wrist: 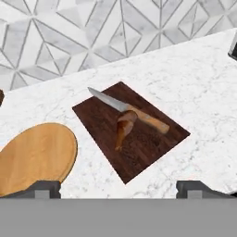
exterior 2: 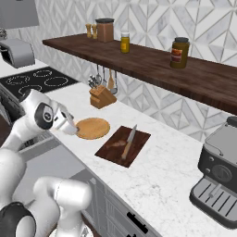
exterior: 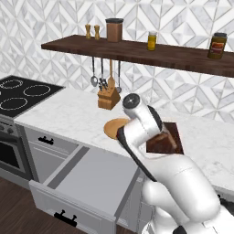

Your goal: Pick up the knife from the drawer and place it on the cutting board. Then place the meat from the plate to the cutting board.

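Note:
The dark brown cutting board (wrist: 148, 155) lies on the marble counter. On it rests the knife (wrist: 149, 120) with its wooden handle and silver blade. The reddish-brown meat (wrist: 124, 127) lies on the board too, touching the knife's middle. The round tan plate (wrist: 37, 155) sits to the board's left with nothing on it. My gripper (wrist: 121, 189) hovers above the counter's front edge, back from the board, open and holding nothing. The right base view shows the knife (exterior 2: 128, 141) on the board (exterior 2: 111, 155) beside the plate (exterior 2: 92, 128). The grey drawer (exterior: 91, 176) stands pulled out.
A wooden knife block (exterior 2: 102, 97) and hanging utensils (exterior: 105, 75) stand behind the plate. A stove (exterior: 23, 93) lies to the left and a coffee machine (exterior 2: 220, 185) at the far right. A dark wall shelf (exterior 2: 152, 65) holding jars runs overhead.

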